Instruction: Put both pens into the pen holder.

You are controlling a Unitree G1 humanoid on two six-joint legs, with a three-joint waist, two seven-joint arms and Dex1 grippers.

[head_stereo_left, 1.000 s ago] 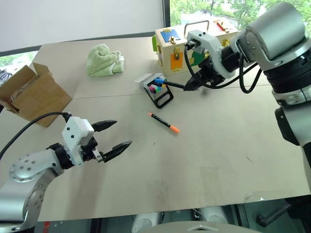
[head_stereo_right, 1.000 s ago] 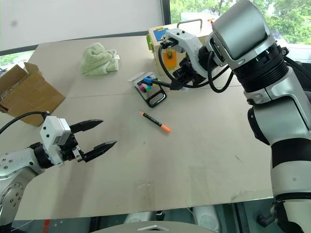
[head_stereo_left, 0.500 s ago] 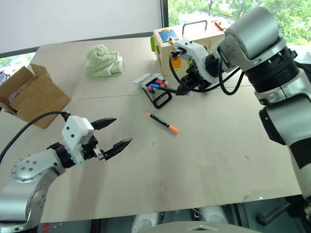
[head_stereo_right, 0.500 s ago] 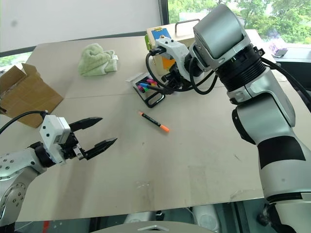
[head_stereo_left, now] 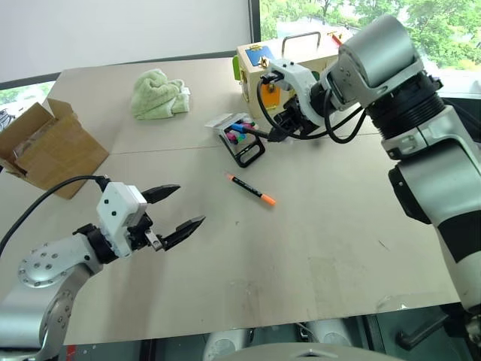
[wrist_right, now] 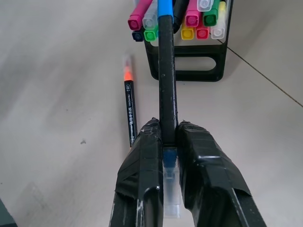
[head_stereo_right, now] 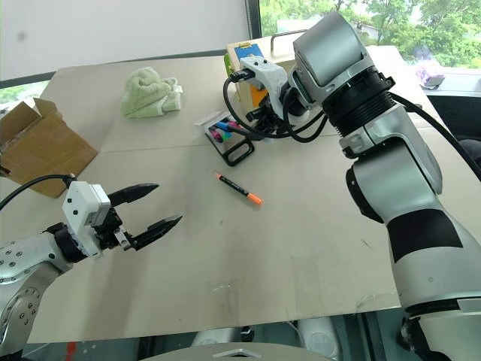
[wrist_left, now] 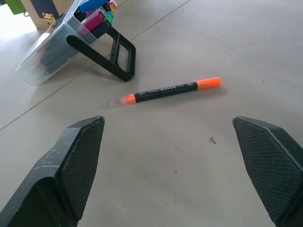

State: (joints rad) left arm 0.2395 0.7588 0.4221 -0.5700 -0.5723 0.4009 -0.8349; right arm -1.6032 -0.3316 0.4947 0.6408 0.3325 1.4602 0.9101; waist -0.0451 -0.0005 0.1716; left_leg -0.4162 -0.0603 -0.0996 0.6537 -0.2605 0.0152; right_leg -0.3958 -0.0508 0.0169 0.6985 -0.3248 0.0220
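The blue-tipped pen (wrist_right: 167, 80) is clamped between the two black fingers of the right gripper (wrist_right: 165, 142), its blue end pushed in among the coloured markers (wrist_right: 191, 19) that already crowd the pen holder (wrist_right: 189, 64). The holder lies on the table (head_stereo_left: 323, 226) as a small clear plastic tray with a black loop handle, propped at a tilt, its open end packed with pink, green, yellow and pale caps — they press close on either side of the blue tip.

The orange-ended pen (head_stereo_left: 252, 189) lies flat on the table just on the near side of the holder, apart from it and touching nothing else. It carries a line of small white print along its black barrel, too small to read.

Just behind the holder stands a wooden box (head_stereo_left: 259, 71) with coloured doors and a metal handle. Farther from the holder, toward the robot's left, a green cloth (head_stereo_left: 159, 93) lies bunched up. An open cardboard box (head_stereo_left: 49, 147) sits at the table's left edge.

The left gripper (head_stereo_left: 176, 209) hovers over bare table well to the near left of the holder, its fingers spread wide and empty — pointed toward the orange-ended pen.
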